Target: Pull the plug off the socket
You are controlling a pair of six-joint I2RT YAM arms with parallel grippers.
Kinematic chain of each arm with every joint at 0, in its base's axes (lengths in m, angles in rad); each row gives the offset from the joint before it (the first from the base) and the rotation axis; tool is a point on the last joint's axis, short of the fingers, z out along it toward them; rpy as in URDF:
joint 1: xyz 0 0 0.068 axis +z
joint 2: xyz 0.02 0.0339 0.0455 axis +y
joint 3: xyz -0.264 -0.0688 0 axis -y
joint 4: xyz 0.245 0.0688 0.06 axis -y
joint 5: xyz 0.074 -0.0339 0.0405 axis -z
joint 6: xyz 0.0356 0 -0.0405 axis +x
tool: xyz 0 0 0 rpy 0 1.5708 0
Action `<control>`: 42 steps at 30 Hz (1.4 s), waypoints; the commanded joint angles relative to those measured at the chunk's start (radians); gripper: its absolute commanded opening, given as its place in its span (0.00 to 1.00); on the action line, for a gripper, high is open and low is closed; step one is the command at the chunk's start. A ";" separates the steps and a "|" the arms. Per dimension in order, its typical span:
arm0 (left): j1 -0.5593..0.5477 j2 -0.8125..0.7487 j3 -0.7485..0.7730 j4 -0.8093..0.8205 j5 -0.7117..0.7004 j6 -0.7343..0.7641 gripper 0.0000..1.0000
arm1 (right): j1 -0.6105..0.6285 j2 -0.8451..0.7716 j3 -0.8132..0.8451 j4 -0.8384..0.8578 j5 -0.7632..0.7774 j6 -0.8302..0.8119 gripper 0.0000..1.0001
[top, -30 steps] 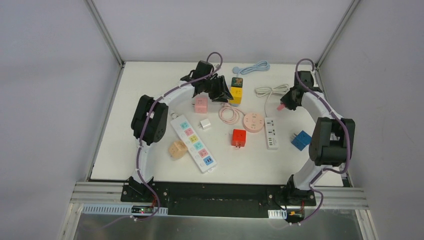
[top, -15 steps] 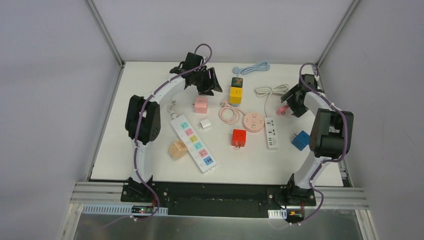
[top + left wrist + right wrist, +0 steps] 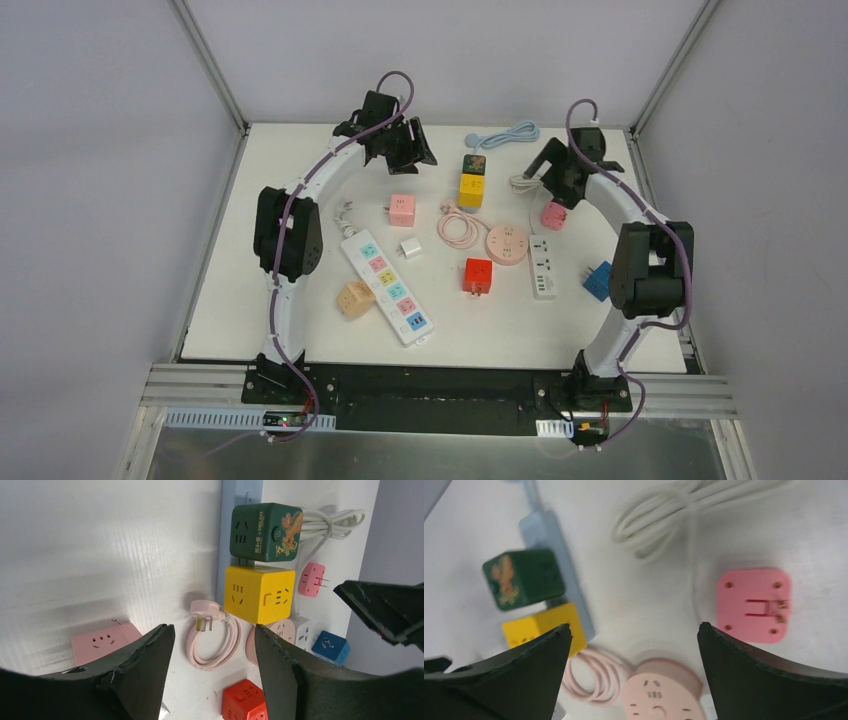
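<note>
Seemingly the pull is looking finished, as the small pink square plug (image 3: 754, 605) is lying loose on the white surface (image 3: 300, 200), while the wide-open right claw (image 3: 634, 630) and half-open left claw (image 3: 214, 630) are hovering empty

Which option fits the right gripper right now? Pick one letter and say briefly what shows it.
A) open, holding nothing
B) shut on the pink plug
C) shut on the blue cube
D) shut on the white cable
A: in the wrist view the right gripper has its fingers spread wide with nothing clamped between them, and the pink plug lies flat on the table below.
</note>
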 commanded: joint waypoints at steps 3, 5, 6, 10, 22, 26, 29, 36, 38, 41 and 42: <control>0.001 0.004 0.020 -0.025 -0.027 -0.004 0.67 | 0.209 0.002 0.085 0.034 0.002 -0.050 1.00; 0.001 -0.003 0.015 -0.026 -0.045 -0.005 0.68 | 0.255 0.031 0.115 0.019 0.035 -0.052 1.00; 0.001 -0.006 0.009 -0.026 -0.054 -0.005 0.68 | 0.272 0.045 0.125 0.018 0.069 -0.054 1.00; 0.002 -0.021 -0.017 -0.033 -0.069 -0.002 0.68 | 0.320 0.097 0.172 0.019 0.140 -0.071 1.00; 0.003 -0.056 -0.067 -0.057 -0.094 -0.004 0.68 | 0.383 0.274 0.321 -0.080 0.247 -0.179 0.85; 0.003 -0.054 -0.062 -0.041 -0.076 -0.019 0.68 | 0.385 0.241 0.257 -0.018 0.208 -0.222 0.66; 0.004 -0.048 -0.065 -0.001 -0.032 -0.042 0.68 | 0.389 0.195 0.198 0.044 0.124 -0.273 0.56; 0.004 -0.016 -0.066 0.129 0.095 -0.144 0.68 | 0.415 0.121 0.092 0.111 -0.011 -0.387 0.36; 0.004 -0.006 -0.066 0.157 0.122 -0.170 0.70 | 0.424 0.112 0.084 0.110 -0.024 -0.434 0.35; 0.004 0.017 -0.072 0.201 0.160 -0.217 0.73 | 0.428 0.090 0.064 0.106 -0.058 -0.483 0.34; 0.003 0.023 -0.082 0.223 0.175 -0.234 0.74 | 0.428 0.081 0.054 0.108 -0.069 -0.496 0.34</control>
